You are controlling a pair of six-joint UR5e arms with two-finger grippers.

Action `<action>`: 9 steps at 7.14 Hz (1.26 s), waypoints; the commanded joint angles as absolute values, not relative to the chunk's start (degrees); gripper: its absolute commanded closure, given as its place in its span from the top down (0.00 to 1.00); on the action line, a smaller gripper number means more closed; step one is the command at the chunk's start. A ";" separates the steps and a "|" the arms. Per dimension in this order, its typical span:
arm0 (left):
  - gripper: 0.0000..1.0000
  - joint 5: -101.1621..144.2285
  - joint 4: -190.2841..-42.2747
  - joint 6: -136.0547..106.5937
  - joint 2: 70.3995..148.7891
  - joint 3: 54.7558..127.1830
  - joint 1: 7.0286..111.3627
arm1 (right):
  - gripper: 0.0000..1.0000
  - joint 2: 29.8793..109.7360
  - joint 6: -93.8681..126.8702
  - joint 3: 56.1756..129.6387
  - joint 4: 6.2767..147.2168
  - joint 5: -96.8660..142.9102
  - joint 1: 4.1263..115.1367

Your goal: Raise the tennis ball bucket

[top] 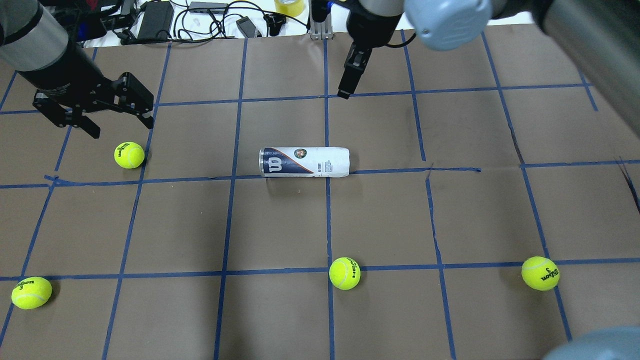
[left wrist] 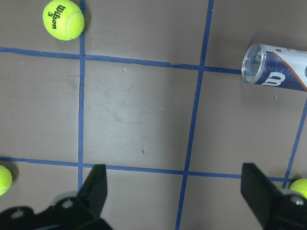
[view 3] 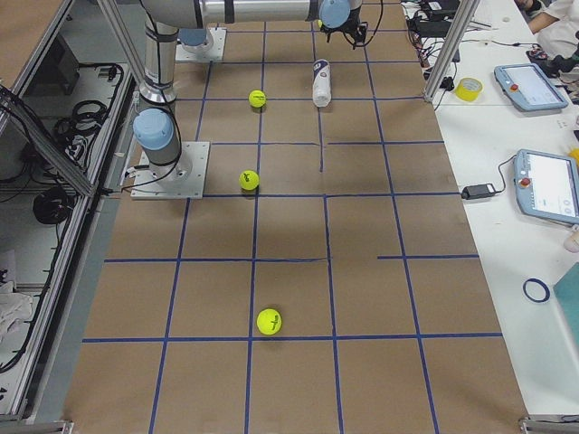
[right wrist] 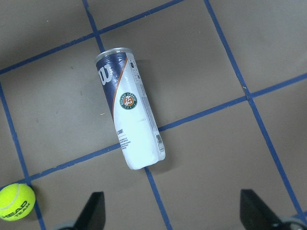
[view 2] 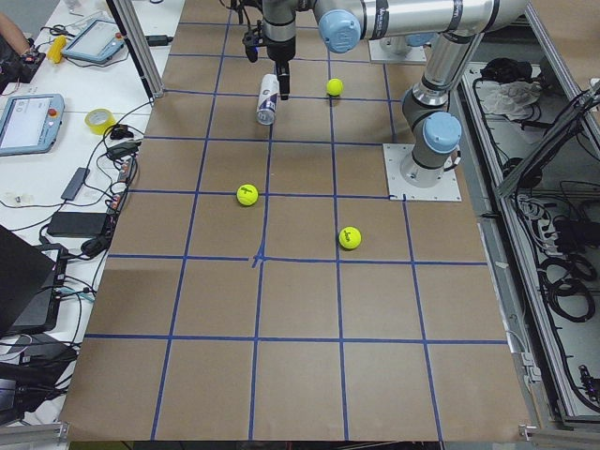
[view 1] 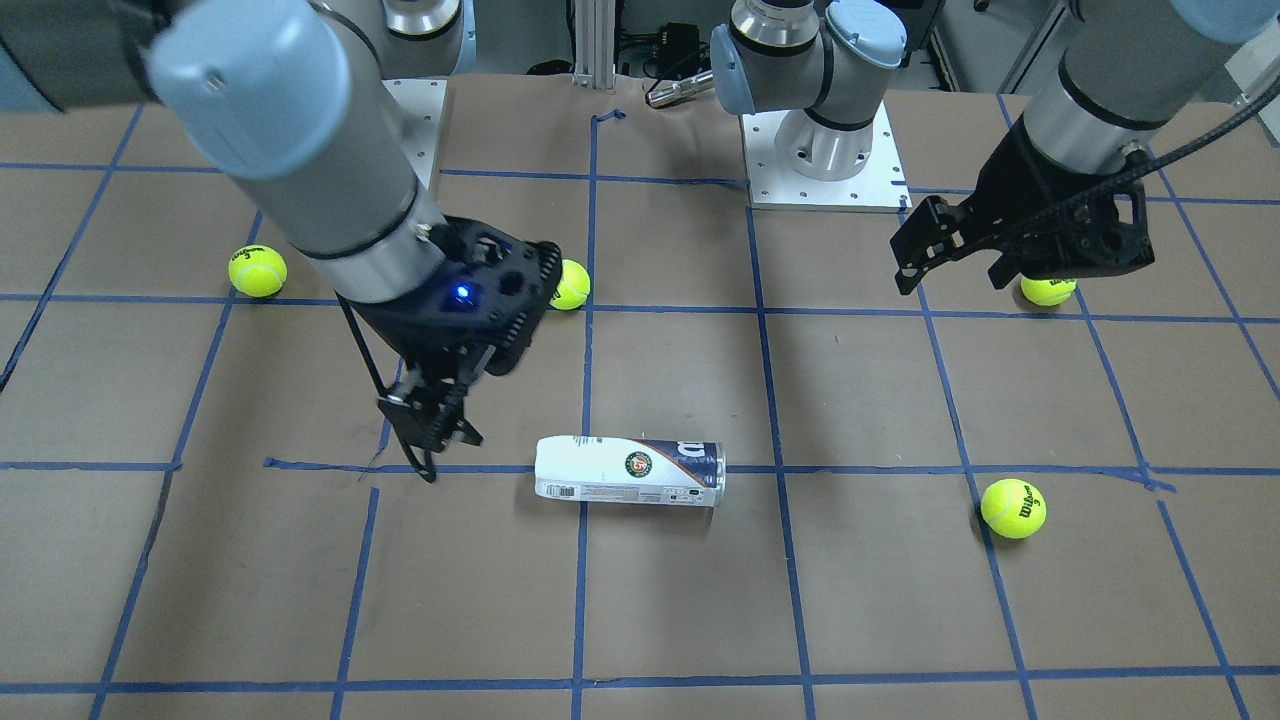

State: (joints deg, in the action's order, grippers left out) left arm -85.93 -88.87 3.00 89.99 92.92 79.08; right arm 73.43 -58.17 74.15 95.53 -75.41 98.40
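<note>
On the brown, blue-taped table [top: 165,220], the clear plastic cylindrical tennis ball bucket [top: 304,162] lies on its side, long axis running left to right across the robot. Just beyond the bucket's white end hangs the right claw [right wrist: 172,213], spread wide, empty, set crosswise to that axis. It is the nearer one. The left claw [top: 120,127], also spread open, hovers well past the navy end.

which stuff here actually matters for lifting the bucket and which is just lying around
For the job:
tennis ball bucket, lying on its side
right gripper, open, nearest it
left gripper, open, farther off

Lying about:
four tennis balls
yellow tape roll
cables
</note>
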 commanded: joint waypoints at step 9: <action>1.00 -52.91 -55.91 -0.09 114.24 103.71 84.01 | 1.00 86.73 -22.93 82.08 91.74 -83.66 89.21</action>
State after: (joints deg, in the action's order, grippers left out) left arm -53.26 -57.40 -0.09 112.09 103.67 82.05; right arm 84.32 -32.43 80.63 89.49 -81.42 89.21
